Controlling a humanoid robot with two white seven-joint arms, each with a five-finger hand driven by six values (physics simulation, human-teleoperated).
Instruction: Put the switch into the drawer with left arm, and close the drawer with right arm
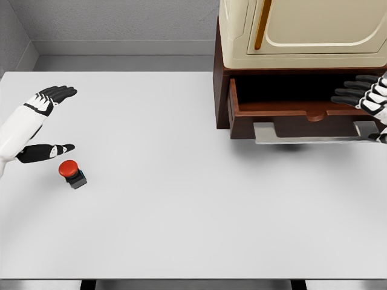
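Observation:
The switch (pixel 71 172), a red round button on a small dark base, stands on the white table (pixel 181 211) at the left. My left hand (pixel 55 119) hovers just above and left of it, fingers spread wide and thumb pointing toward it, holding nothing. The brown drawer (pixel 302 112) stands pulled out under the cream cabinet (pixel 302 33) at the upper right. My right hand (pixel 361 96) is at the drawer's right end, fingers extended over its edge, grasping nothing.
A grey metal handle bar (pixel 314 132) runs along the drawer's front. The cabinet's dark wooden body (pixel 221 90) rises from the table's back right. Grey walls close the far side.

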